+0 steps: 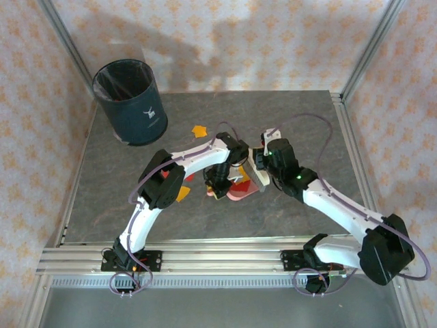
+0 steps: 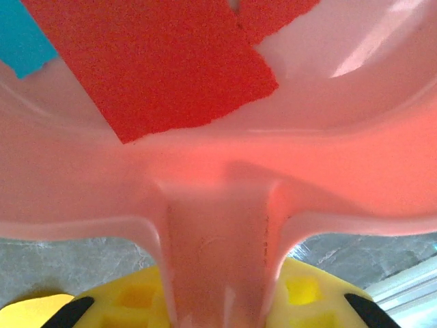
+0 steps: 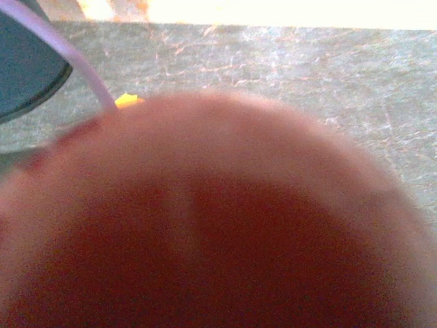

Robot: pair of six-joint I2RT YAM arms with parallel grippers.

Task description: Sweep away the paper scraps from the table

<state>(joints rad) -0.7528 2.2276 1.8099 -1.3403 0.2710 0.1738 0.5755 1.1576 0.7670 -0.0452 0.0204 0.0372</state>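
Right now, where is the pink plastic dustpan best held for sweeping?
The pink plastic dustpan is best held by its narrow straight handle, from the rear; beyond it the pan widens into a broad tray, likely too wide to pinch. The left gripper is shut there.

Table (image 1: 300, 130): dark grey, stone-patterned, matt; pale veining shows in the right wrist view.
Rails (image 1: 225, 258): silver aluminium, ribbed, dull sheen.
Dustpan (image 2: 218, 232): pink plastic, smooth, glossy, with bright highlights along the rim.
Paper scraps (image 2: 164, 68): red paper is matt and finely grainy, with fuzzy torn edges; the teal piece is equally flat and matt.
Left gripper (image 2: 220, 304): moulded yellow plastic, smooth, with black pads (image 2: 68, 314) at the outer edges.
Bin (image 1: 133, 113): dark blue, smooth, low sheen; thin clear liner (image 1: 102, 83), crinkled and shiny.
Left arm (image 1: 194, 158) and right arm (image 1: 334, 205): white and black hard shells, smooth, plastic-looking.
Backdrop (image 1: 239, 41): printed, matt; cloth or paper, cannot tell.
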